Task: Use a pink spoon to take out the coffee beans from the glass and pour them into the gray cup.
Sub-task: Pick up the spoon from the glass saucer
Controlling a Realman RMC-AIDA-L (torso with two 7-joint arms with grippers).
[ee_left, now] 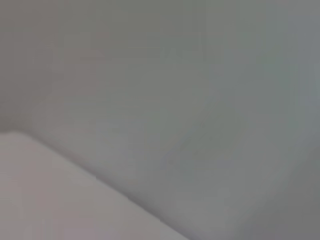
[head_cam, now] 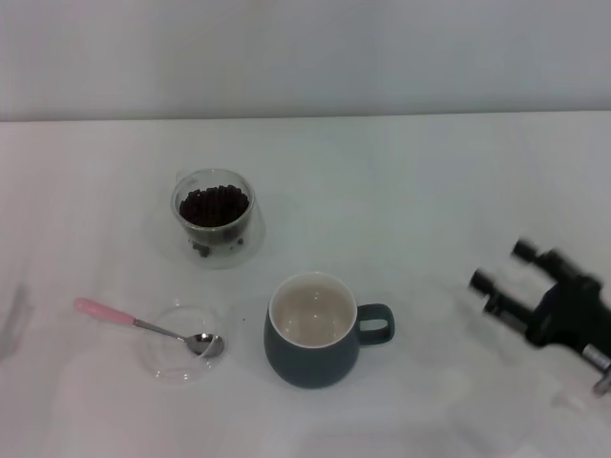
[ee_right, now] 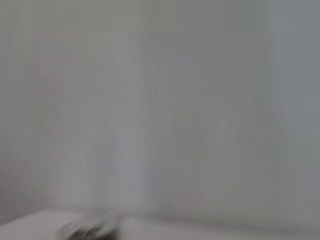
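Head view shows the slim pink-handled teaspoon [head_cam: 143, 324] lying untouched, its metal bowl resting in a shallow clear round dish [head_cam: 181, 355] and its handle reaching out over the white tabletop [head_cam: 430, 181]. Just beside the dish stands the squat blue-gray ceramic mug [head_cam: 313, 343], cream inside and seemingly empty; farther back the small clear glass [head_cam: 216, 218] holds the dark coffee beans [head_cam: 214, 204]. Well apart from all of these, the right tool [head_cam: 501, 277] hangs at the right edge with its two fingers spread and gripping nothing. The left tool is out of sight. Judging by this, nothing is scooped yet: the opening step is fetching the spoon, which calls for a reach across to its handle
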